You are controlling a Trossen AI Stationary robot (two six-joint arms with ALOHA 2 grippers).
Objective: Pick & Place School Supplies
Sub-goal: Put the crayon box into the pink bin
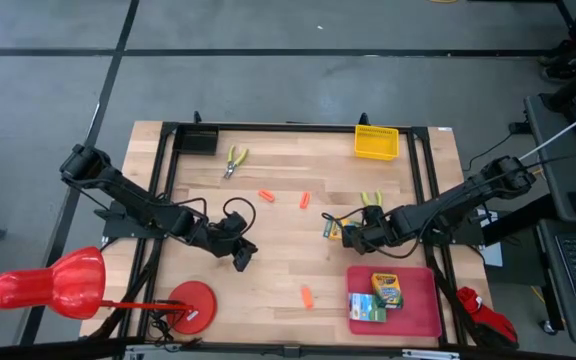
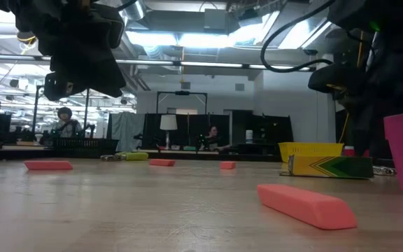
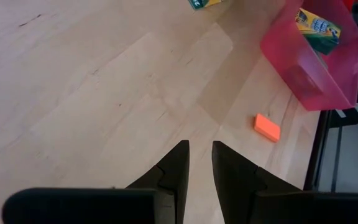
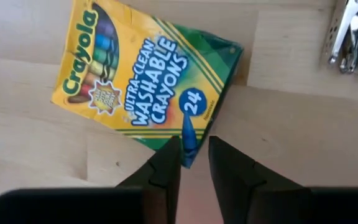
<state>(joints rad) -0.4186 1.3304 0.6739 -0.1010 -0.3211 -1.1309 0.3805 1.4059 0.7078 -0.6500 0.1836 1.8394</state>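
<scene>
A yellow-green crayon box (image 4: 148,81) lies flat on the wooden table right of centre (image 1: 331,228), and my right gripper (image 4: 194,142) comes down on its corner. One more crayon box and a blue-white and green box lie in the red tray (image 1: 423,320). Orange stubs lie loose on the table: two past the centre (image 1: 266,194) (image 1: 305,200), one near the front (image 1: 307,296). One yellow-handled tool (image 1: 371,200) lies just beyond the right gripper, another (image 1: 235,160) at the far left. My left gripper (image 3: 201,146) hovers left of centre (image 1: 240,258), its fingers a narrow gap apart with nothing between them. My right gripper has one corner of the crayon box (image 4: 188,152) between its two fingers, at the end printed with "24". The fingers come from above, pointing steeply down. The box lies flat on the table, printed face up.
A yellow mesh basket (image 1: 376,141) stands at the far right edge. A red disc (image 1: 190,305) and a red bulbous object (image 1: 48,285) sit at the near left corner. A black frame (image 1: 168,180) borders the work area. Bare wood lies between the two grippers.
</scene>
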